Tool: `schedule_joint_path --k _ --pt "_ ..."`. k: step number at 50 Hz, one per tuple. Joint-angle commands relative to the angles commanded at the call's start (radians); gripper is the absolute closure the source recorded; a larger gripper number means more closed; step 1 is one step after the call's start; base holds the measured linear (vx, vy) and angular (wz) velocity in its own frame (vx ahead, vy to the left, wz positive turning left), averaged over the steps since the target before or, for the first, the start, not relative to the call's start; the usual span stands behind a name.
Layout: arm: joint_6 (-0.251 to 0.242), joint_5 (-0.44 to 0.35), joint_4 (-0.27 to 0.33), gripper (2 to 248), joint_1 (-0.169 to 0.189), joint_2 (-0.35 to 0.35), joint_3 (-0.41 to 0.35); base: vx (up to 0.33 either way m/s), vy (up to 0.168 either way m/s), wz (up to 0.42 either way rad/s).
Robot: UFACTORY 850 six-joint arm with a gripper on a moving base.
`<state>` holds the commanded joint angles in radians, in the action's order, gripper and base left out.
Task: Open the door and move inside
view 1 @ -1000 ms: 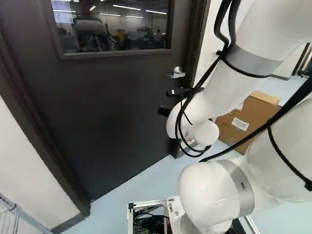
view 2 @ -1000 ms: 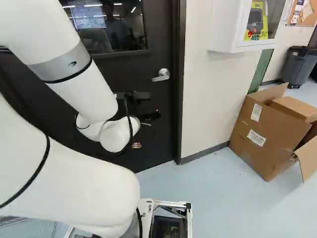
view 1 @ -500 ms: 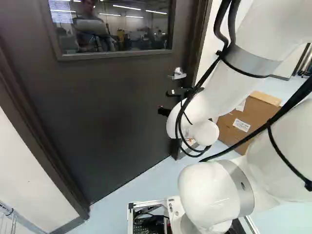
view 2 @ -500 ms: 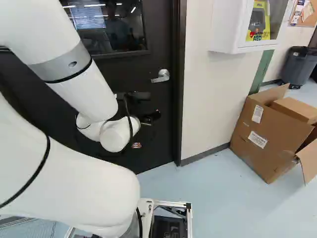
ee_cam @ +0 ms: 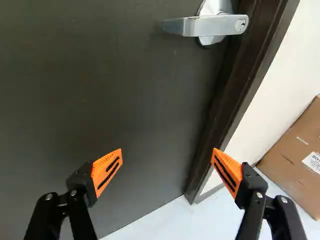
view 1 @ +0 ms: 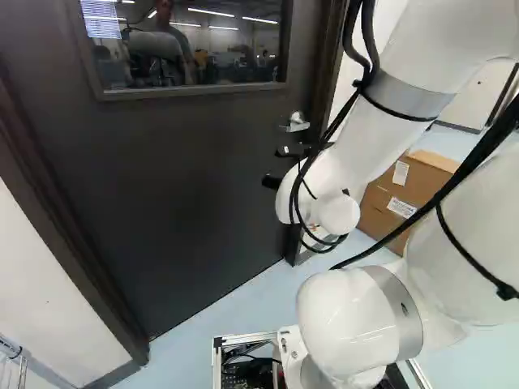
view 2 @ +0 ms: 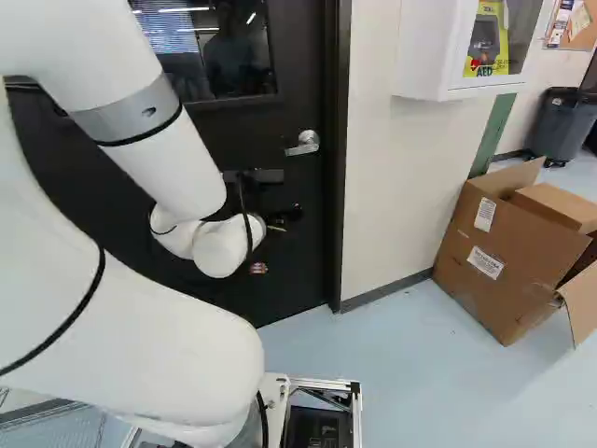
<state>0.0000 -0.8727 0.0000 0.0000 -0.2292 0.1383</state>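
In the left base view my gripper (view 1: 280, 182) shows partly past the wrist, in front of the dark door (view 1: 186, 194). The metal lever handle (view 1: 297, 125) is a little above it; the right base view also shows this handle (view 2: 304, 143). In the wrist view the gripper (ee_cam: 167, 159) stands wide open, nothing between its orange-padded fingers. Ahead of them, apart from the fingertips, the handle (ee_cam: 200, 25) juts from its round plate near the door frame (ee_cam: 240, 75). The door stands shut in its frame.
Right of the frame, a white wall (view 2: 387, 187) carries a white AED cabinet (view 2: 424, 56). Open cardboard boxes (view 2: 499, 261) sit on the floor beside the wall, with a grey bin (view 2: 562, 121) farther back. The door window (view 1: 186, 49) shows reflections.
Over the last half second the arm has shifted slightly against its lowest joint, its upper links most visibly. Before that, the base moved slightly. The door and handle look unchanged.
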Motion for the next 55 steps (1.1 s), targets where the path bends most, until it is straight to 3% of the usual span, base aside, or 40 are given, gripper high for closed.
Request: schedule_joint_path --k 55 --pt "0.0 0.0 0.0 3 0.0 0.0 0.136 0.0 0.0 0.0"
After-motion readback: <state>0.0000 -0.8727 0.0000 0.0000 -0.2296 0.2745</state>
